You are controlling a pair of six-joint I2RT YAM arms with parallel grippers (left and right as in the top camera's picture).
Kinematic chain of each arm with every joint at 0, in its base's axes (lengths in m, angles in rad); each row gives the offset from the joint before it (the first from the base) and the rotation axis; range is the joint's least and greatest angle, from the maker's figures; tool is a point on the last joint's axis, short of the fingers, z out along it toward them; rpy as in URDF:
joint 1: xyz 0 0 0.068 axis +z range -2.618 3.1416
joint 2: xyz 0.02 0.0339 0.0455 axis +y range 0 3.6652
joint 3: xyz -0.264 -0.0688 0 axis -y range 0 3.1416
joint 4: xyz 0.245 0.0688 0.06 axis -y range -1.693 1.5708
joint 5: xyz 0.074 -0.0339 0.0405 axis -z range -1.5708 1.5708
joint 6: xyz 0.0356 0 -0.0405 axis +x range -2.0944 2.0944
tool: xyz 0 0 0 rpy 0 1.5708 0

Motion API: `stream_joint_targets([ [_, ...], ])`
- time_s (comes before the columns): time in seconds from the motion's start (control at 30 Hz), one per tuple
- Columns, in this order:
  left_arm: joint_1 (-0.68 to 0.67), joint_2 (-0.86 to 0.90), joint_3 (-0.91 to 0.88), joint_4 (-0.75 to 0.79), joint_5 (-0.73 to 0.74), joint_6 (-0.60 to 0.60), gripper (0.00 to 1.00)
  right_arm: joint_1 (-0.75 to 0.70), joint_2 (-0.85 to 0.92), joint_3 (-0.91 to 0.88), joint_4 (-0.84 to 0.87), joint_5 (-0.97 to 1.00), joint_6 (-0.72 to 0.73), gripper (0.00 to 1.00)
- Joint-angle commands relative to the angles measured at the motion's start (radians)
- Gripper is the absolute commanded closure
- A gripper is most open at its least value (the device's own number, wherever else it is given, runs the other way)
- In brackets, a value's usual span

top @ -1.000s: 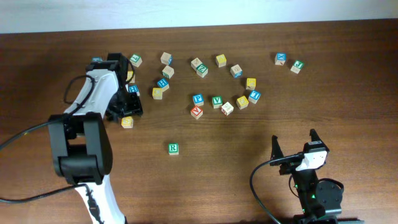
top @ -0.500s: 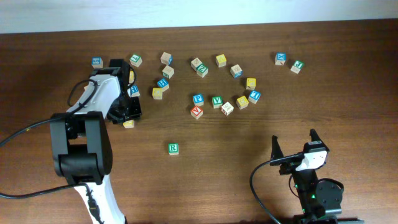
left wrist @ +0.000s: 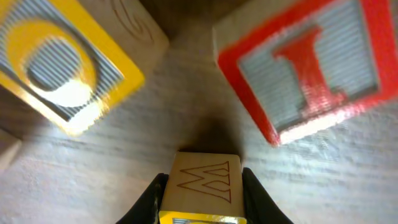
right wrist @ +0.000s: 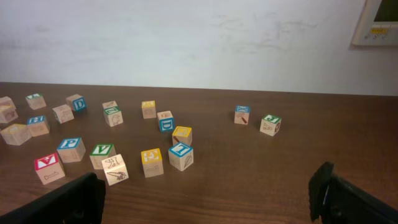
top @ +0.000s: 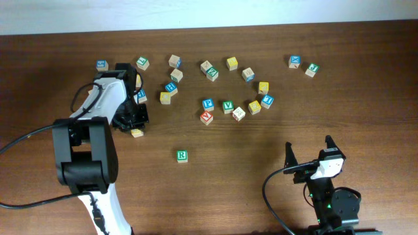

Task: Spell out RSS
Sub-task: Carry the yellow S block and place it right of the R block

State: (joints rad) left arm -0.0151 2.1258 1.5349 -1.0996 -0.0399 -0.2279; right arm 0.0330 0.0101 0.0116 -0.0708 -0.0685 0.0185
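Left wrist: fingers [left wrist: 256, 199] flank yellow-faced cube [left wrist: 203, 184], seemingly gripping it.

The yellow-faced cube [left wrist: 202, 186] between the left jaws is cut off below, its yellow letter unreadable.

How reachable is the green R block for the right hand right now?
Probably yes: the green R block sits alone, the right hand is open, and only bare table lies between them.

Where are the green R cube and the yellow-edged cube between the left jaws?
Green R cube [top: 181, 155]: overhead view, top face.
Yellow-edged cube [left wrist: 202, 185]: left wrist view, engraved wooden face.
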Motion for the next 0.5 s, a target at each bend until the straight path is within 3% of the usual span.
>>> stream_joint_targets([
  [0.0, -0.002, -0.008, 0.078, -0.048, 0.045, -0.018, 0.76, -0.006, -0.006, -0.006, -0.004, 0.002, -0.004, 0.02],
  [0.1, -0.002, -0.08, 0.167, -0.149, 0.109, -0.018, 0.8, -0.006, -0.006, -0.006, -0.004, 0.002, -0.004, 0.02],
  [0.27, -0.052, -0.266, 0.177, -0.206, 0.396, -0.018, 0.79, -0.006, -0.006, -0.006, -0.004, 0.002, -0.004, 0.02],
  [0.4, -0.24, -0.269, 0.125, -0.195, 0.409, -0.11, 0.79, -0.006, -0.006, -0.006, -0.004, 0.002, -0.004, 0.02],
  [0.47, -0.373, -0.269, 0.046, -0.104, 0.315, -0.223, 0.79, -0.006, -0.006, -0.006, -0.004, 0.002, -0.004, 0.02],
])
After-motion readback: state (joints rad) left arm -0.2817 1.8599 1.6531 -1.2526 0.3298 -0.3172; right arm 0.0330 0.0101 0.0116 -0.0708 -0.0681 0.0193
